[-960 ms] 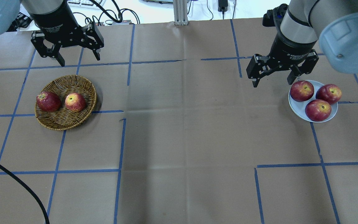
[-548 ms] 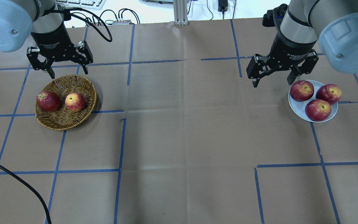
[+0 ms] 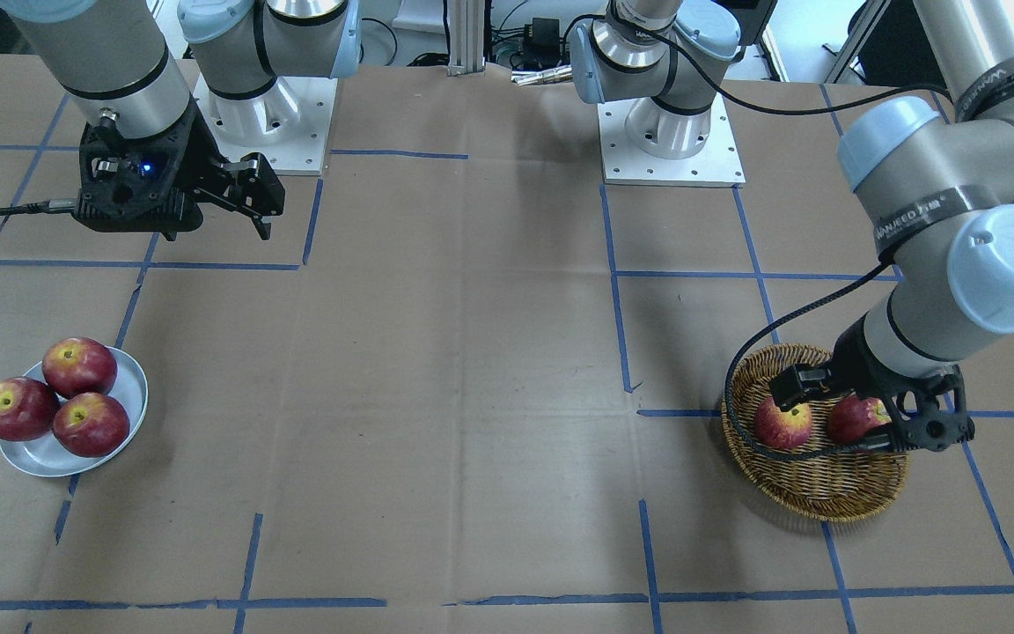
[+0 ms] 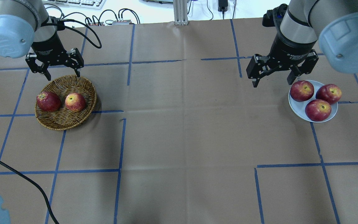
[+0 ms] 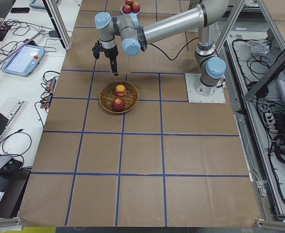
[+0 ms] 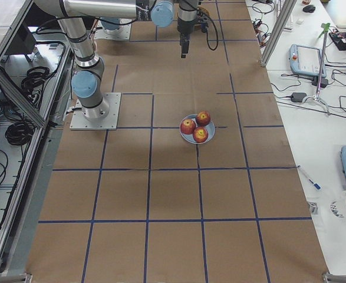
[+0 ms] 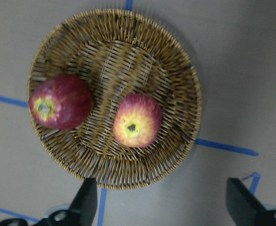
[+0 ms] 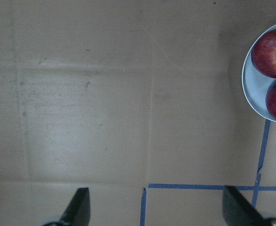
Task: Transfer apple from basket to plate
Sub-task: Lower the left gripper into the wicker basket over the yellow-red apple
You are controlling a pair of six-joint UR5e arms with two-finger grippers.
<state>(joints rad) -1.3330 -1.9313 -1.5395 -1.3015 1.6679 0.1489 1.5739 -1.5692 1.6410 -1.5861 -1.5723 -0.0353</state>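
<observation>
The lighter red apple (image 4: pixel 75 102) with yellow streaks lies in the wicker basket (image 4: pixel 73 79), right of a darker red apple (image 4: pixel 48 101). It also shows in the left wrist view (image 7: pixel 137 120) and in the front view (image 3: pixel 784 423). My left gripper (image 4: pixel 63 76) is open and empty, above the basket's far rim. The pale blue plate (image 4: pixel 297 109) at the right holds three dark red apples. My right gripper (image 4: pixel 272 83) is open and empty, just left of the plate's far edge.
Blue tape lines cross the brown paper table top. A black cable (image 4: pixel 26 186) runs over the near left corner. The plate's edge (image 8: pixel 250 94) shows at the right of the right wrist view.
My left gripper has moved down and toward the basket, from the far left of the table to just over the basket's far rim. The right arm and all the apples have not moved.
</observation>
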